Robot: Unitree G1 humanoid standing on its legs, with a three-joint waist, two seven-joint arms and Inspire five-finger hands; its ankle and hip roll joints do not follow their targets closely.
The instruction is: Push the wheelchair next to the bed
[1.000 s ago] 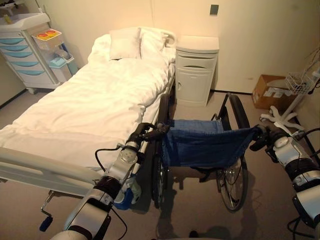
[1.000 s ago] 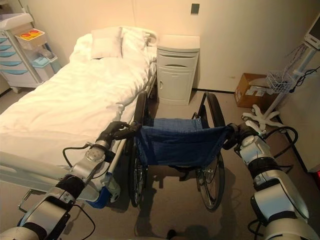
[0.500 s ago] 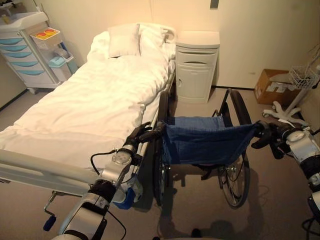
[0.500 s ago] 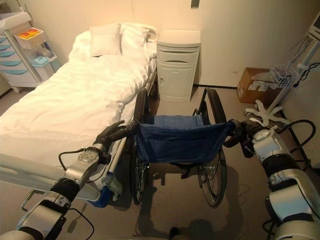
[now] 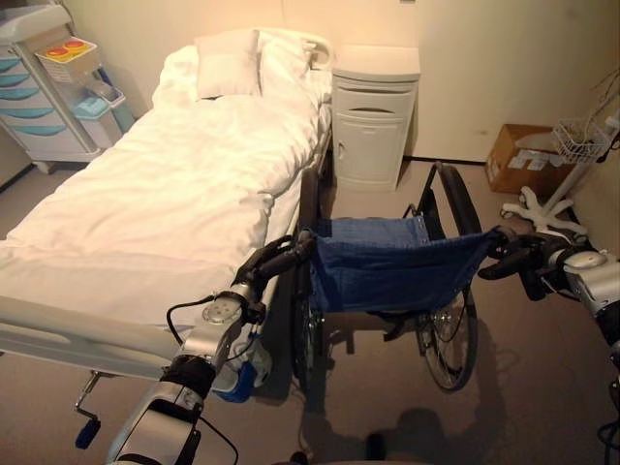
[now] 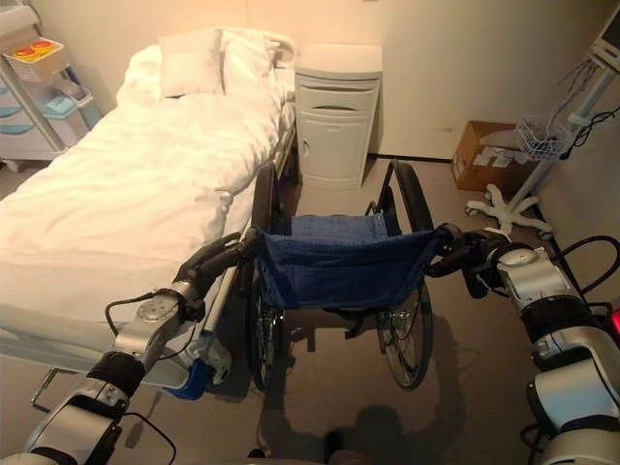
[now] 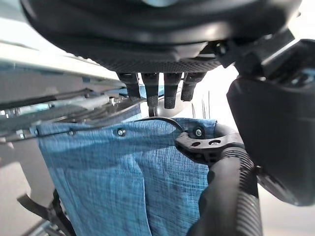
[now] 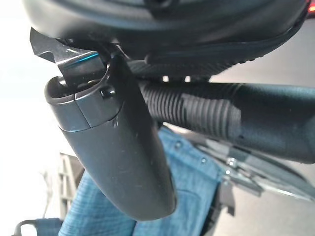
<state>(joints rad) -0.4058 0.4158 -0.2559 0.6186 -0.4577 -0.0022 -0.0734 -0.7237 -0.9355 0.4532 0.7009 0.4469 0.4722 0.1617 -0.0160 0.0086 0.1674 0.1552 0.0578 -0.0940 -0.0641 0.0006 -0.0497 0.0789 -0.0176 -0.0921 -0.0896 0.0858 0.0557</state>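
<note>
Blue denim backs the wheelchair at mid-frame, its left wheel just beside the white bed that fills the left half. The left hand is open against the left push handle; the right hand is open against the right handle. A cabinet stands at upper centre, beyond the chair.

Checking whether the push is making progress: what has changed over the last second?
The wheelchair has rolled forward alongside the bed, closer to the nightstand, with the camera following. The left hand and right hand stay on its push handles.
</note>
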